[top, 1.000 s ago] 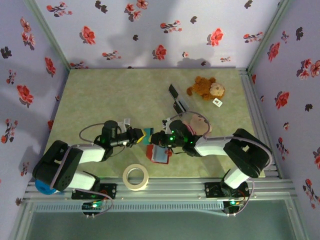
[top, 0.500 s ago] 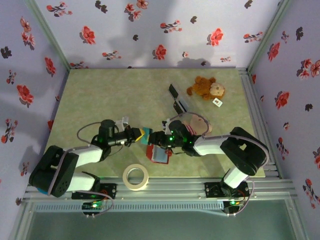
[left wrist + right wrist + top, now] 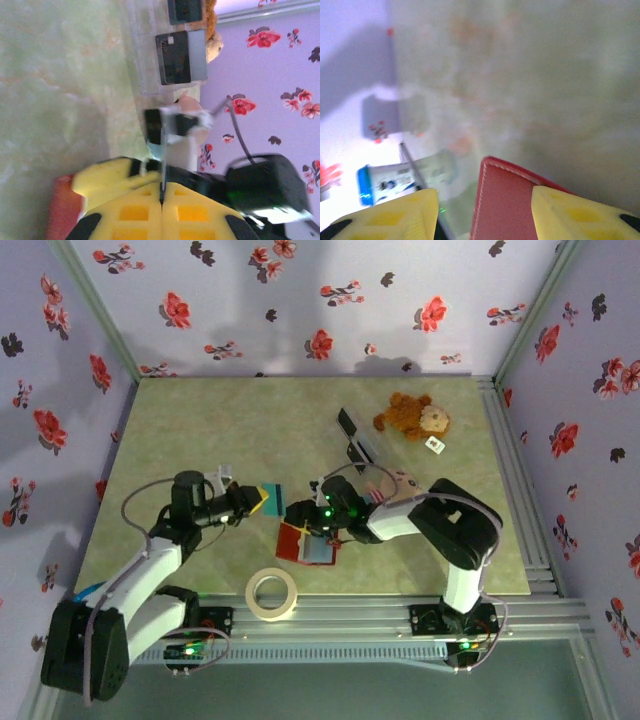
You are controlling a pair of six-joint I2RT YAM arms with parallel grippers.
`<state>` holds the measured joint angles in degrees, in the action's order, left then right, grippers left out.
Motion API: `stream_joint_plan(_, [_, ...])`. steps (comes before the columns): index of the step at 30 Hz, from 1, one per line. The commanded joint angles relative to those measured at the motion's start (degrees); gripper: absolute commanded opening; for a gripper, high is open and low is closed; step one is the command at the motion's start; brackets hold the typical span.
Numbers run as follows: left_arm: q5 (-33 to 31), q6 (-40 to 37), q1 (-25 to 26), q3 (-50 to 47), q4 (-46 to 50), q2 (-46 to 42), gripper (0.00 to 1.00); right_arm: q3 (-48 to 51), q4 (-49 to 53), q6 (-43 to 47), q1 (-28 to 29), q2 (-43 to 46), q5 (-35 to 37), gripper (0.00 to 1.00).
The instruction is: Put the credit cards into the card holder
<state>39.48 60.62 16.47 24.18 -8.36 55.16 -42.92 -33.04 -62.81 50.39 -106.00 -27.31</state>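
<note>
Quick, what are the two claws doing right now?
Left gripper: shut on a teal credit card.
Right gripper: open, fingers either side of the red card holder.

The card holder (image 3: 292, 540) – a small red wallet with a stitched edge – lies opened flat near the front of the tabletop (image 3: 200, 430), its grey-teal inside facing up. Two dark credit cards (image 3: 348, 423) stand well behind it in a clear slotted stand (image 3: 362, 452). A teal card (image 3: 272, 497) is pinched in the closed left pincer (image 3: 162, 192), just left of the wallet and apart from it
</note>
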Motion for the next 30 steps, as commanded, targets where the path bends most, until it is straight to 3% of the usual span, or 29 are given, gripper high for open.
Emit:
stream_joint_plan(1, [0.65,-6.34,-0.07,4.6,15.49,-1.23,0.0,-1.87,7.28,2.07,-0.37,-3.2,2.93,0.52])
stream_joint_plan(6, [3.28,-5.34,0.36,3.77,14.97,0.38,0.0,-2.55,7.63,2.14,-0.37,-4.36,3.41,0.53])
stream_joint_plan(9, [3.27,-1.53,1.57,0.55,8.67,0.02,0.0,-3.09,10.33,4.28,-0.59,-4.11,4.22,0.53])
stream_joint_plan(17, [2.26,0.27,4.82,-4.94,-0.86,6.22,0.0,-7.35,17.58,16.45,-1.96,-4.16,7.74,0.51])
stream_joint_plan(30, [-0.49,-0.73,5.86,-5.93,-5.09,8.69,0.0,-11.09,14.36,17.37,-6.82,-7.64,4.21,0.51])
